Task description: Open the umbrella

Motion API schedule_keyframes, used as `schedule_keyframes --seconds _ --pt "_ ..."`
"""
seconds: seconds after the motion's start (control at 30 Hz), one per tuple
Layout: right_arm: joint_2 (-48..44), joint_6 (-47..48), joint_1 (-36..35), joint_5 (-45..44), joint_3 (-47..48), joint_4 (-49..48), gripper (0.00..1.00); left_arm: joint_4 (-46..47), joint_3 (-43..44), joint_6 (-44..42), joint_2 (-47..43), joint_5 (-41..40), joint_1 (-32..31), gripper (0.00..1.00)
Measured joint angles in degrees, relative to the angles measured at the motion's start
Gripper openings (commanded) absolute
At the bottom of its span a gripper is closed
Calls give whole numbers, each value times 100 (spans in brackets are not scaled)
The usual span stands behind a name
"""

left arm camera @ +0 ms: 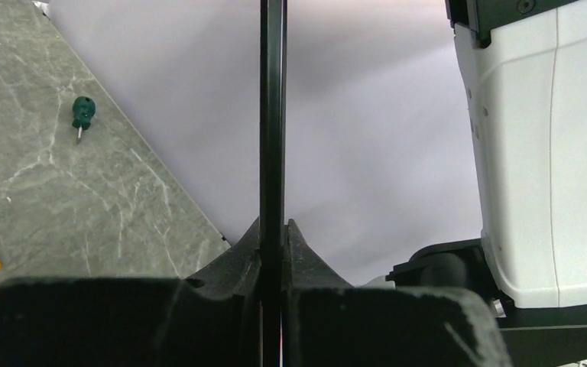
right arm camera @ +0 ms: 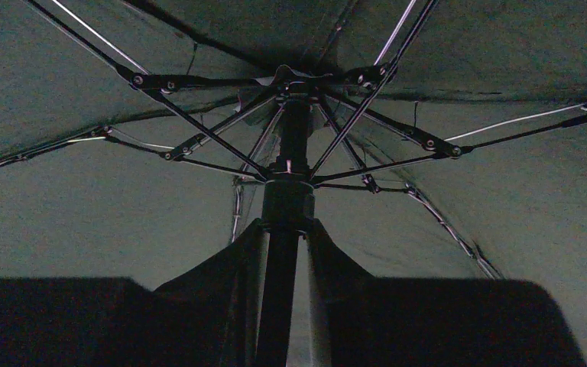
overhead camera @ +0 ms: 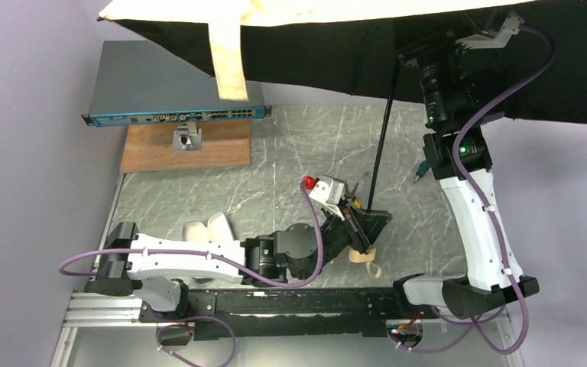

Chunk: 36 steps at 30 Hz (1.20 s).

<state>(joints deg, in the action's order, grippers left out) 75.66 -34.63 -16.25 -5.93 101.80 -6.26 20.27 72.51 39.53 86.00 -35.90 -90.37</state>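
The umbrella (overhead camera: pixel 336 53) stands open: its cream top and black underside span the top of the overhead view, and a beige strap tab (overhead camera: pixel 228 57) hangs from the rim. Its black shaft (overhead camera: pixel 382 138) slants down to my left gripper (overhead camera: pixel 367 218), which is shut on it just above the tan handle loop (overhead camera: pixel 365 258). In the left wrist view the shaft (left arm camera: pixel 273 115) runs straight up between the closed left gripper (left arm camera: pixel 274 229). My right gripper (right arm camera: pixel 287 225) is high under the canopy, shut on the runner (right arm camera: pixel 288 199) where the ribs meet. In the overhead view the canopy mostly hides the right gripper (overhead camera: pixel 407 55).
A blue-grey network switch (overhead camera: pixel 172 84) rests on a wooden board (overhead camera: pixel 187 145) at the back left. White case shells (overhead camera: pixel 210 229) lie beside my left arm. A green screwdriver (overhead camera: pixel 420 170) (left arm camera: pixel 82 113) lies near my raised right arm (overhead camera: pixel 474 214). Small tools (overhead camera: pixel 355 197) sit mid-table.
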Motion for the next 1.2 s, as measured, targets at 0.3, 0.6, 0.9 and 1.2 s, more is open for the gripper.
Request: schedule_keyframes --seconds 0.3,0.6,0.9,1.2 --pt "-387 -326 116 289 -544 -155 9 -264 96 13 85 -273 -201 0" --pt "-518 -907 254 1296 -975 -605 0 -273 -197 39 85 -389 -201 0" --pt "-568 -1320 337 2243 -1156 -892 0 -223 -772 11 28 -448 -87 0" --pt "-946 -1639 501 2404 -2094 -1478 0 -431 -1244 -308 -31 -229 310 0"
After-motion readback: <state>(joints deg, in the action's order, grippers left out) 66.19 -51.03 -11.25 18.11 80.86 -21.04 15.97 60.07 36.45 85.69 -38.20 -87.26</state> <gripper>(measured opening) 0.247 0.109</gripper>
